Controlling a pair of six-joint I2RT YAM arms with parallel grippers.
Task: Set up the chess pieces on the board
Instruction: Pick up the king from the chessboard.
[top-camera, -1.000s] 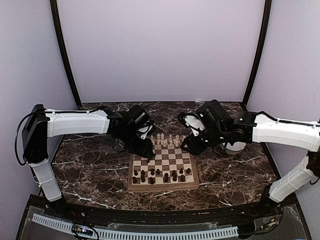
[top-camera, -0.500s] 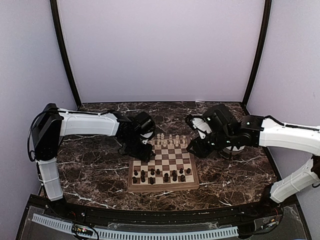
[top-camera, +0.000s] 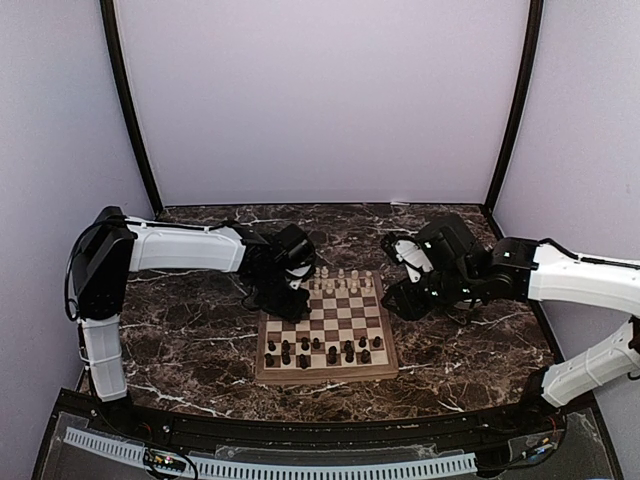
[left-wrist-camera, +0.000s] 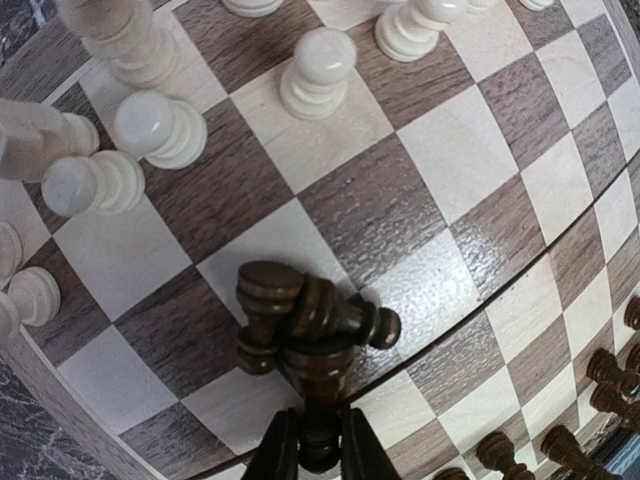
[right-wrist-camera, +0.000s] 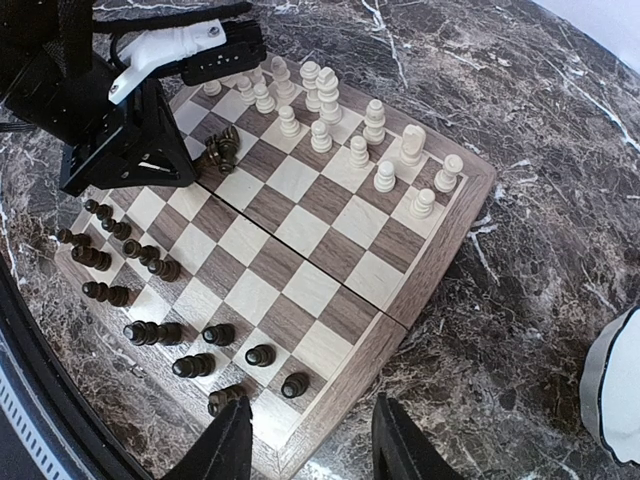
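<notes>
The board (top-camera: 325, 376) lies on the marble table between the arms. Pale cream chess pieces (top-camera: 336, 279) stand along its far rows and dark brown pieces (top-camera: 320, 350) along its near rows. My left gripper (top-camera: 294, 301) is over the board's far left part, shut on a dark brown piece (left-wrist-camera: 322, 372). Two more dark pieces (left-wrist-camera: 330, 312) lie tangled against the held one, low over the squares. The cluster also shows in the right wrist view (right-wrist-camera: 222, 148). My right gripper (right-wrist-camera: 312, 440) is open and empty, above the board's right edge (right-wrist-camera: 440, 250).
A white bowl (right-wrist-camera: 615, 390) sits on the marble to the right of the board. The pale pieces (left-wrist-camera: 315, 70) stand close beyond the left gripper's load. Dark pieces (right-wrist-camera: 150, 262) crowd the near rows.
My left gripper has come down lower over the board's far left squares. My right arm has drawn back a little to the right.
</notes>
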